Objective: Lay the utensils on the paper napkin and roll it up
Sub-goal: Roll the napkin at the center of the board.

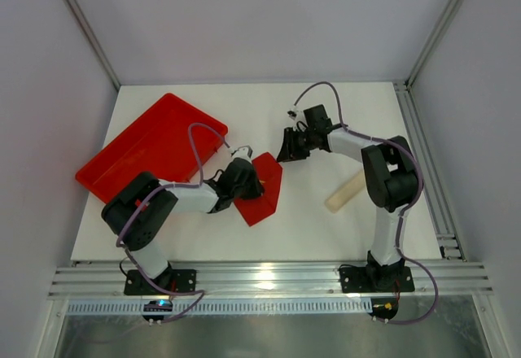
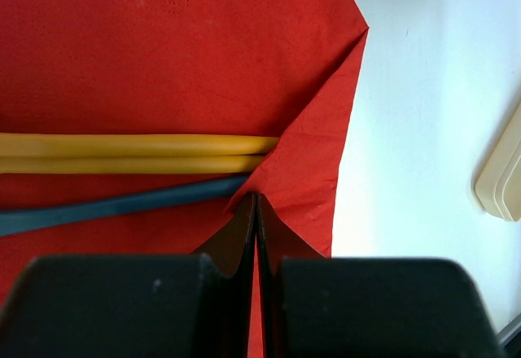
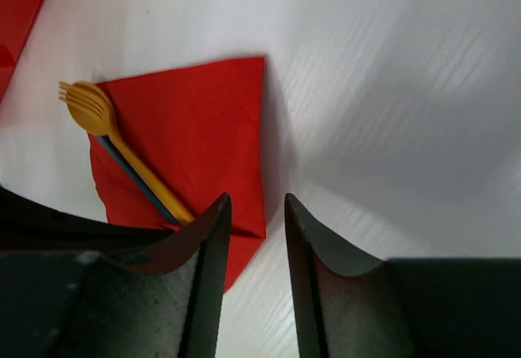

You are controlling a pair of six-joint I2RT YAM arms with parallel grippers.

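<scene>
Well, my left fingers [image 2: 252, 216] were pinched shut on a corner of the red napkin [image 2: 163, 49], and I judged they held it raised to start folding it over the cutlery. The napkin lay on the white counter [image 2: 423, 130] near the red tray [image 1: 151, 142]. Two yellow utensils [image 2: 138, 153] rested on it side by side, with a blue utensil [image 2: 114, 206] close against them, their ends reaching the lifted flap. My left arm was folded low, its forearm stretched toward the middle. My right fingers [image 1: 288, 153] stood apart, gripping nothing, above the counter by the napkin's far edge, probably placed to pin the paper. That arm reached inward, wrist tipped down. A cream block [image 1: 345, 190] lay beside it.
</scene>
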